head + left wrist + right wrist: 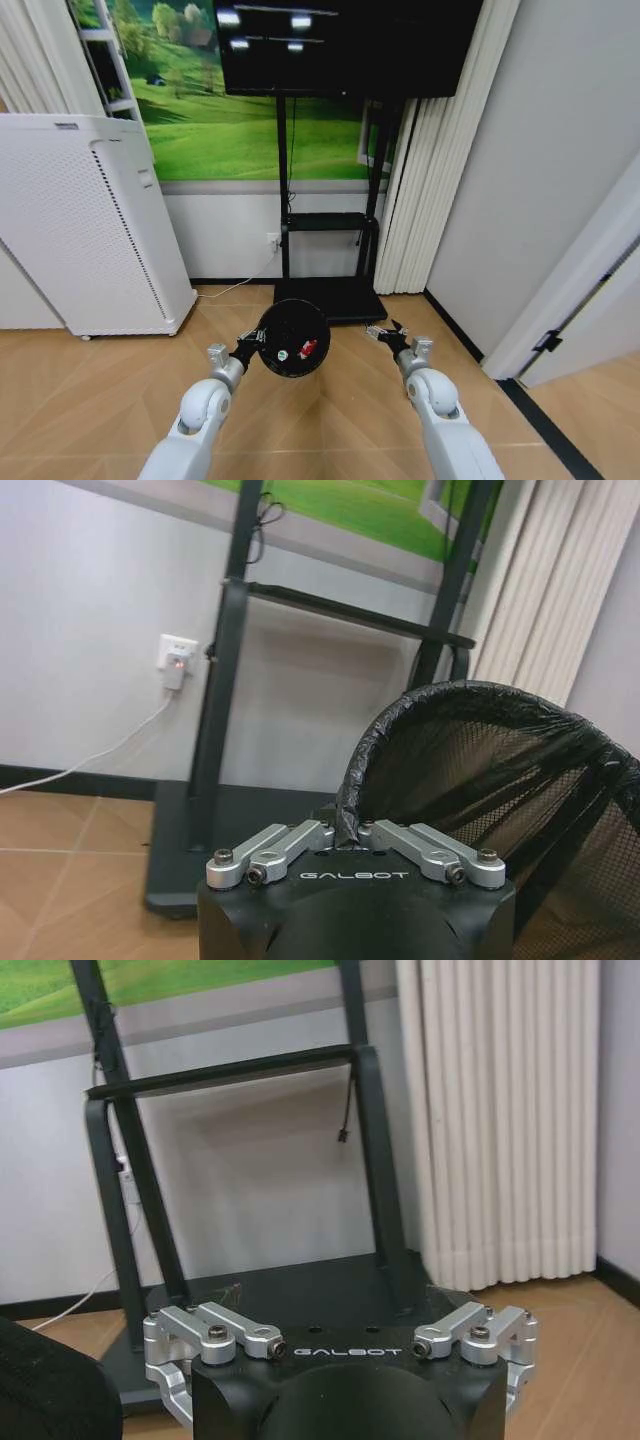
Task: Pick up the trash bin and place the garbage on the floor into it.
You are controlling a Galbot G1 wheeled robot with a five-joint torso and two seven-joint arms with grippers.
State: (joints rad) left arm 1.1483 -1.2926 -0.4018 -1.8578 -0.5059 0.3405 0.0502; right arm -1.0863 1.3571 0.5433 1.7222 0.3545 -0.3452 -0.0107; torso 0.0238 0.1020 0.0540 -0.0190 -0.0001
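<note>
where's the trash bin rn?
In the head view the trash bin hangs centre-left, its rim pinched by the left gripper, above the wood floor just in front of the TV stand base; the right gripper sits beside it, open.

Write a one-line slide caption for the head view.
Left tool holds the bin by its rim, red scrap inside; right tool open beside it, before the TV stand.

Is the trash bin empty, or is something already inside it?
Not empty: inside the trash bin, held by the left gripper, lie a red scrap and a small pale item.
</note>
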